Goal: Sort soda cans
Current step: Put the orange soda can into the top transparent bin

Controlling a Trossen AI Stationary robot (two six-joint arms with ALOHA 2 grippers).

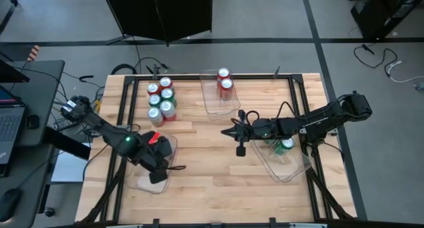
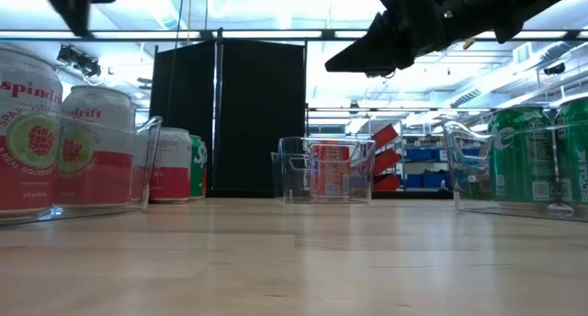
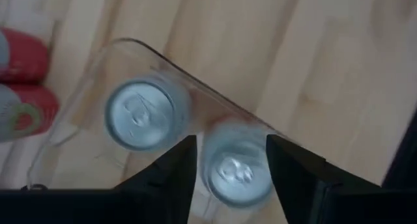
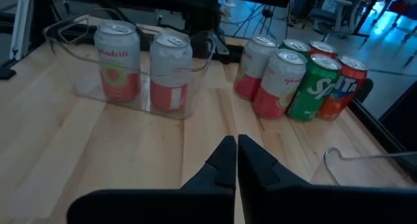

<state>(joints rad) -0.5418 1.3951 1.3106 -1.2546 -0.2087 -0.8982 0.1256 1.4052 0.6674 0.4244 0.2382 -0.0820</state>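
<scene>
Two white-and-red soda cans [image 3: 140,113] stand upright in the clear bin [image 1: 142,183] at the table's near left. My left gripper [image 3: 231,146] hangs open above it, fingers either side of one can's silver top [image 3: 238,175]; the low view shows that gripper [image 2: 78,4] above the can tops. My right gripper [image 4: 236,146] is shut and empty, raised over the table's middle [image 1: 240,143], pointing left. A loose cluster of several cans [image 1: 161,99], red, green and white, stands at the far left. Two red cans [image 1: 224,82] fill the far bin; green cans [image 1: 286,146] stand in the right bin.
The far-centre bin [image 1: 212,105] and the right bin [image 1: 291,171] are clear plastic with rims no higher than the cans. The right arm lies over the right bin. Bare wood spans the table's middle and near edge. A black frame rail runs round the tabletop.
</scene>
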